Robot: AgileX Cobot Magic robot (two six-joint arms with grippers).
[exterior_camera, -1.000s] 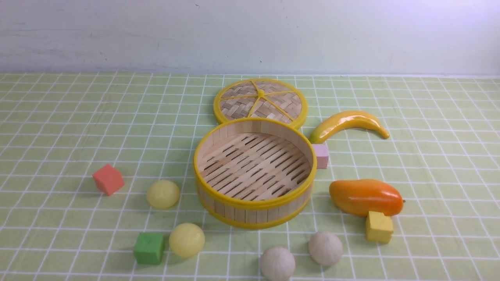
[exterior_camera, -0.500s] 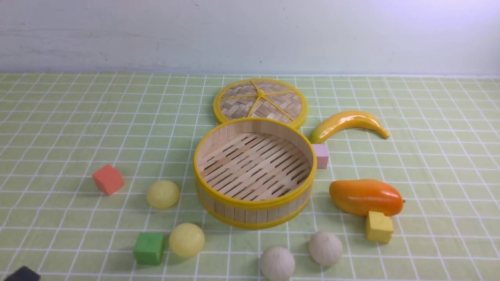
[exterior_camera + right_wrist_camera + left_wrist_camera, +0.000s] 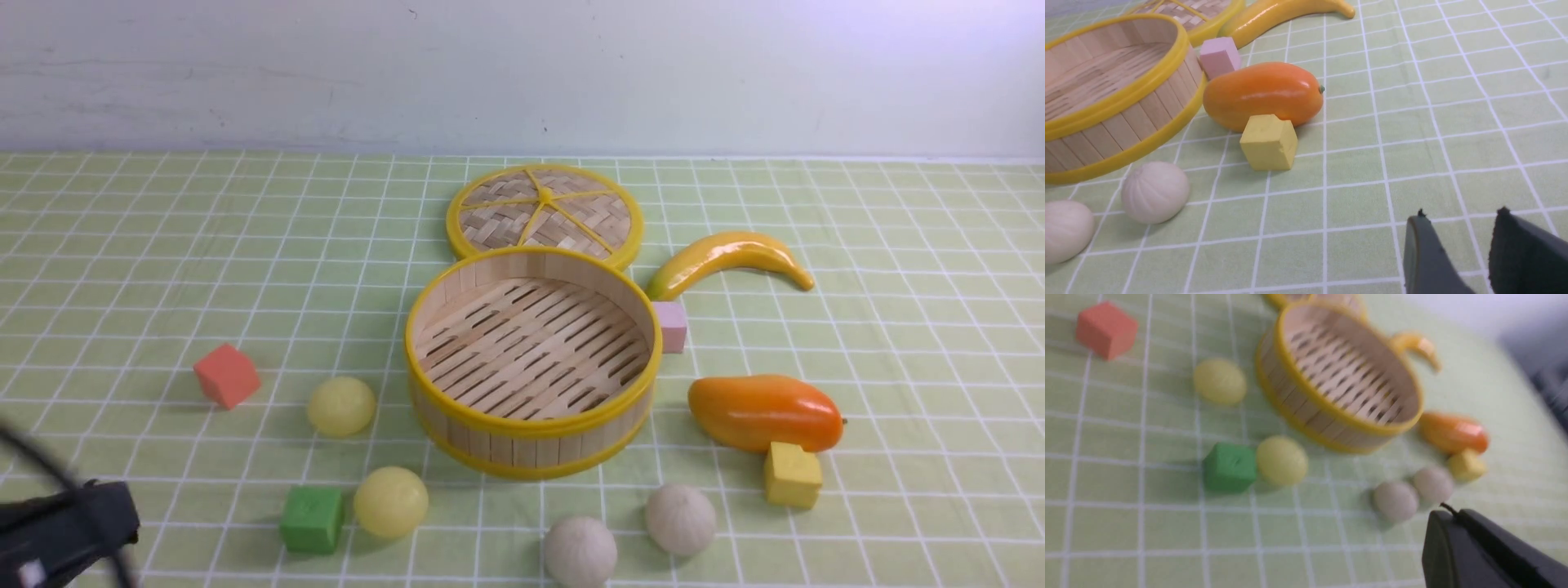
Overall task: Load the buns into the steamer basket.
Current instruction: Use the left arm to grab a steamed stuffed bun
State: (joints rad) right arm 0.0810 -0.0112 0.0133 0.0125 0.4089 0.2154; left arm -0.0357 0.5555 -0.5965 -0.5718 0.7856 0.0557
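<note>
Round slatted bamboo steamer basket point(image 3: 531, 433) is set centrally. Far smooth yellow bun point(image 3: 341, 406) and near smooth yellow bun point(image 3: 390, 501) are laid left of it, left pleated off-white bun point(image 3: 580, 551) and right pleated off-white bun point(image 3: 680, 518) nearer, all outside. Blurred left gripper point(image 3: 69, 527): shut and empty. Right gripper point(image 3: 1461, 216) is held parted, unloaded.

A pale green tablecloth point(image 3: 163, 269) with a grid of thin white lines covers the whole surface and runs back to a plain whitish wall point(image 3: 326, 73) marked by faint scuffs and a few dark specks. The light is soft and even, brightest at the wall's upper right, with a faint lilac cast. Past the cloth's edge in the left wrist view is a dark blurred patch point(image 3: 1551, 388), perhaps furniture.
</note>
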